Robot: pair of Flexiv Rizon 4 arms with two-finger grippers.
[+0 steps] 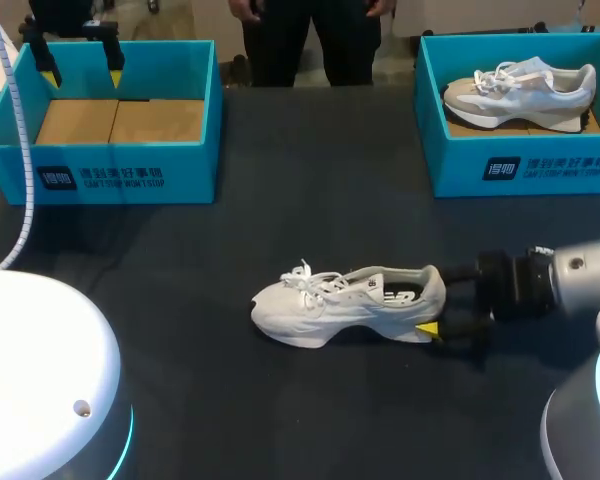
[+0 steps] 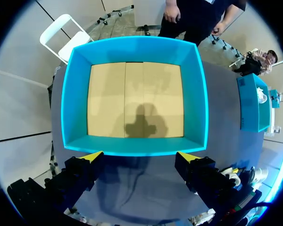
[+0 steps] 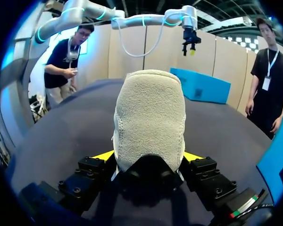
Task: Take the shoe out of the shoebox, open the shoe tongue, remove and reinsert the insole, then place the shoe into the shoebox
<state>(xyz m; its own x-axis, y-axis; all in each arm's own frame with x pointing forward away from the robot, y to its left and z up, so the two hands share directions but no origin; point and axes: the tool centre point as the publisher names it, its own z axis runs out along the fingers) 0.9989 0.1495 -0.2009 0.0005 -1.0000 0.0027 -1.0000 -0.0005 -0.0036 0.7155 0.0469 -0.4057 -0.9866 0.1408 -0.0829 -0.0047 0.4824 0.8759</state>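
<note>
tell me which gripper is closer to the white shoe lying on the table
Right. The right gripper clasps the shoe at its heel from both sides; the left gripper hangs open above the empty box at the table's far left, well away.

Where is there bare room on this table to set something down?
Bare table lies between the left box and right box, and along the near edge before the white shoe. The left box's floor is bare. Crowded: the shoe's heel, at the right gripper, and the right box, holding another shoe.
</note>
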